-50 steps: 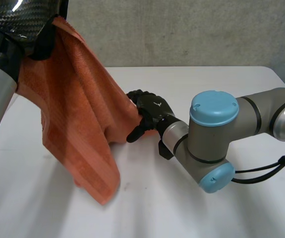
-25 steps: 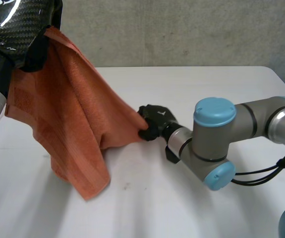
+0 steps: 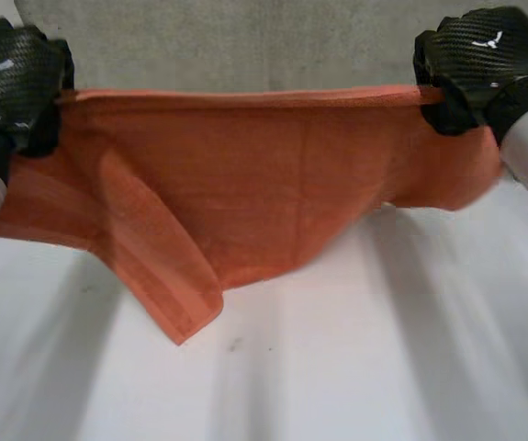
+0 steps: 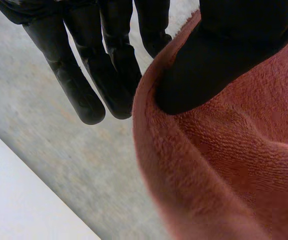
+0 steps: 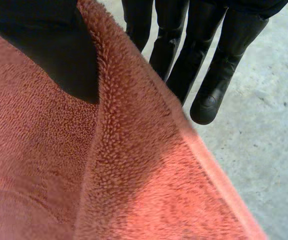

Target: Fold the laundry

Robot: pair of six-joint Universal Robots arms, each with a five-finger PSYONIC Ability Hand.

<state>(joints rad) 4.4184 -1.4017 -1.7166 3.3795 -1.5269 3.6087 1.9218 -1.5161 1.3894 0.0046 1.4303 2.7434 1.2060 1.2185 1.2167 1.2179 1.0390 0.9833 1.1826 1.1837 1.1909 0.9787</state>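
An orange towel (image 3: pixel 245 184) hangs stretched in the air between my two hands, its top edge taut and level. My left hand (image 3: pixel 11 83) pinches the top corner on its side; its wrist view has the thumb (image 4: pixel 209 65) on the towel (image 4: pixel 224 165) and the fingers (image 4: pixel 83 80) beyond its edge. My right hand (image 3: pixel 475 60) pinches the opposite top corner; there the thumb (image 5: pixel 53 50) lies on the towel (image 5: pixel 133 175) with the fingers (image 5: pixel 209 75) behind the edge. The lower part sags, and one bottom corner (image 3: pixel 185 331) droops over the white table (image 3: pixel 337 367).
The white table spreads below the towel toward me. A grey concrete wall (image 3: pixel 245 41) rises behind the towel's top edge.
My right hand closed on the towel's hanging edge low near the table, then rose up and out to the right. The towel went from draped under my left hand to spread wide between both.
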